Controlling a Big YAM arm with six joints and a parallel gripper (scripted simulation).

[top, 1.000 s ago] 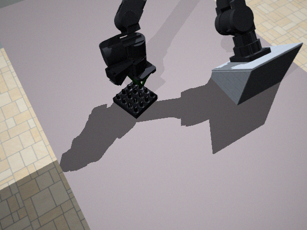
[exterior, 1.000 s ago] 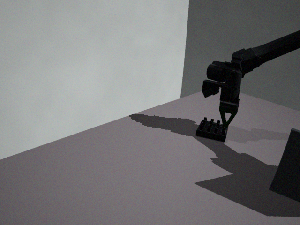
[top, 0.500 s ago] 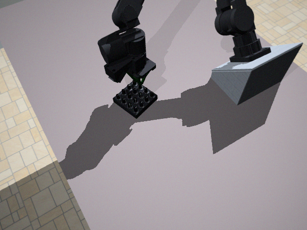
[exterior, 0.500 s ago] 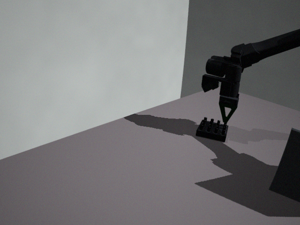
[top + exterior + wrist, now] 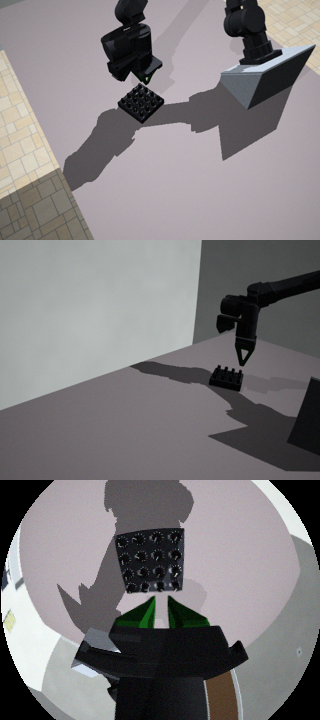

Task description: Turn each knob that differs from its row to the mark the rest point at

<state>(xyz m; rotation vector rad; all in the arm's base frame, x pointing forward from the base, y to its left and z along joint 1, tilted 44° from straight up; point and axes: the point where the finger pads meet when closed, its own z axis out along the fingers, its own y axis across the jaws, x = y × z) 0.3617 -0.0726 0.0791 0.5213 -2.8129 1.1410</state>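
The black knob box stands flat on the table with its four rows of upright knobs. My gripper points down with its green fingers a small gap apart and nothing between them. The fingertips are above the knob tops, near one corner of the box in the top and exterior views, and touch no knob. In the wrist view they show just beyond the box's near edge. Some white lines show on the knobs there, but the printed names and the exact marks are too small to read. The socket cannot be made out.
The arm's base stands on a grey wedge-shaped block, to the right of the box in the top and exterior views. The arm's dark shadow falls across the table and around the box. The table's edge is at the left in the top view.
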